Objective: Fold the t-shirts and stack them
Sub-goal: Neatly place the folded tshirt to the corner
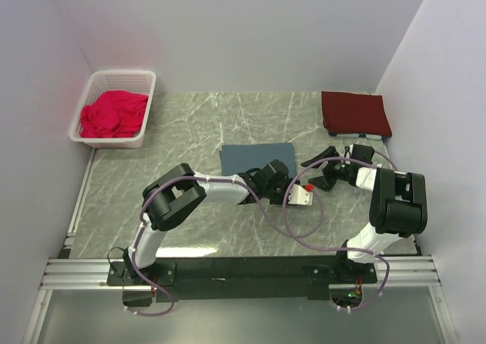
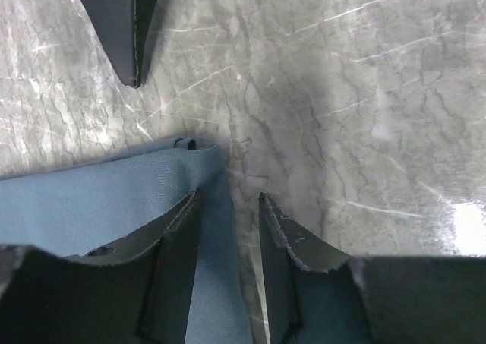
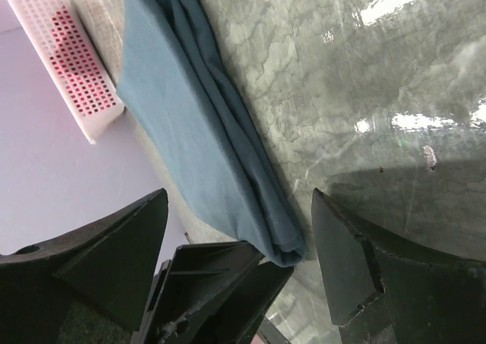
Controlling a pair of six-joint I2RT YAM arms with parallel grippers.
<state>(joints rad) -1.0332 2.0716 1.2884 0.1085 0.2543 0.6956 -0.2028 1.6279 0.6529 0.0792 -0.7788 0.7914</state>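
A: Top view, holdings?
B: One blue-grey t-shirt [image 1: 257, 159], folded, mid-table [image 1: 190, 230]. One maroon t-shirt [image 1: 355, 113], folded, far right corner.
A: Left wrist view?
B: The left gripper [image 2: 228, 198], fingers partly apart, straddles the blue-grey t-shirt's corner edge and clamps nothing.
A: Right wrist view?
B: The right gripper [image 3: 239, 200], fingers wide, is empty. The blue-grey t-shirt is just ahead, white basket [image 3: 64, 63] beyond.

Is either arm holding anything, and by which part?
Nothing is held. The left gripper stands open at the blue-grey t-shirt's corner; the right gripper is open, empty.
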